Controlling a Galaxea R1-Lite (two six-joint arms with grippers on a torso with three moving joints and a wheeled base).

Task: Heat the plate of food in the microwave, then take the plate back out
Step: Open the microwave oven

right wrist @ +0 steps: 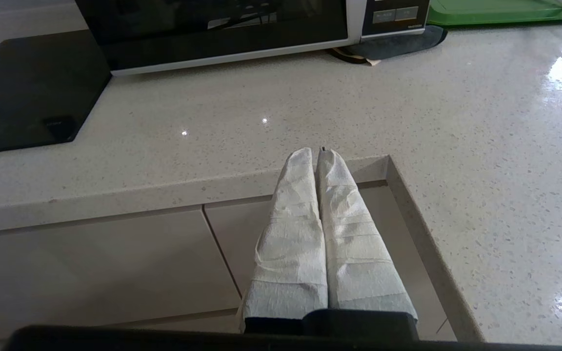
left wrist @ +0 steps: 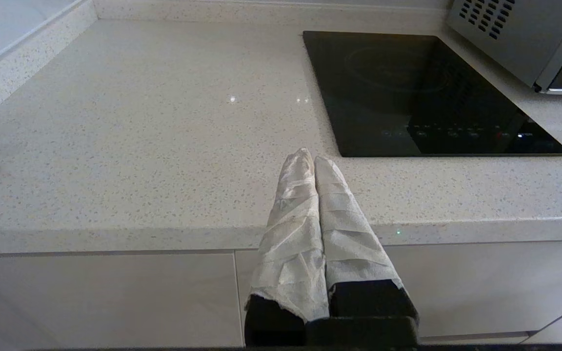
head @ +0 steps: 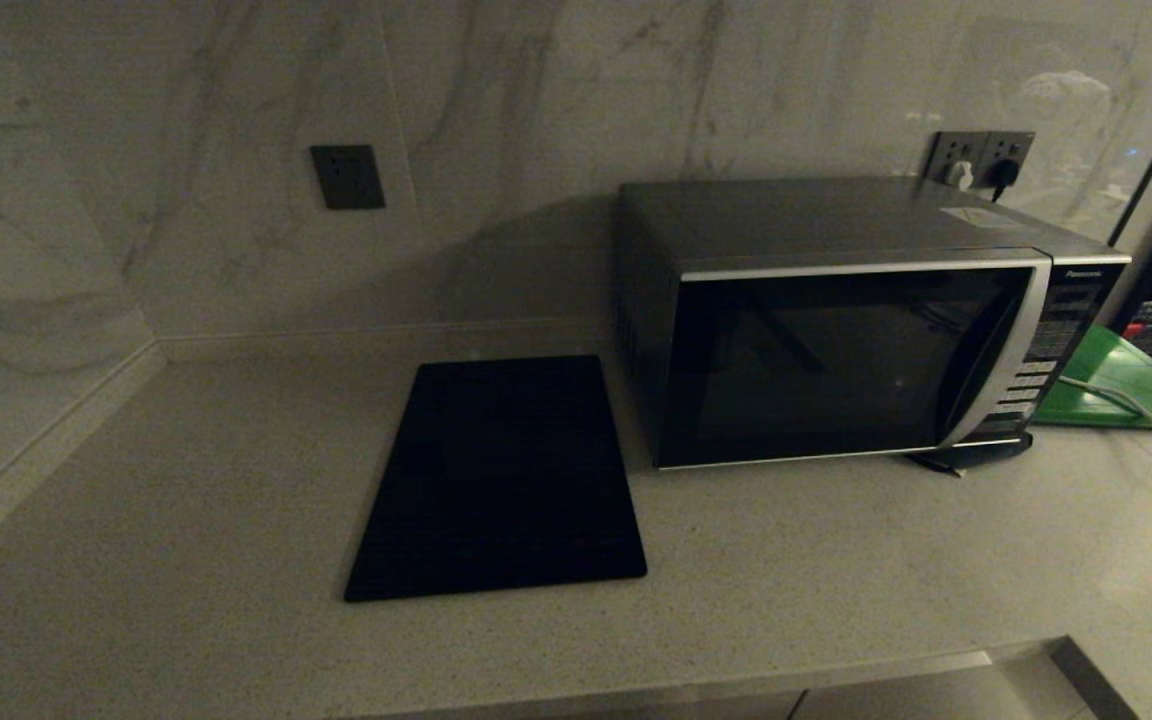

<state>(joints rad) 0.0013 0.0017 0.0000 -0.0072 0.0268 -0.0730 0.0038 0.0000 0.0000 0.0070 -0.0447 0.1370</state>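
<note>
**Head view: closed microwave on a pale counter, both arms held low at the front edge**

Head view shows the large dark grey microwave with black glass door and curved silver trim standing at the back right of the speckled pale stone countertop, its door closed. The glass is too dark to tell what is inside, and the plate of food shows in no view. Just beside the microwave, on its left, lies a flat black rectangular glass slab. A flat green board sits to the microwave's right, with a white cable across it. A dark wall socket is set in the marble-patterned wall.

Neither arm appears in the head view. In the left wrist view, the left gripper, its fingers wrapped in white cloth, hangs at the counter's front edge with fingers pressed together, holding nothing. In the right wrist view, the right gripper, wrapped likewise, is also closed and empty, at the counter's edge near an inner corner, in front of the microwave.
</note>
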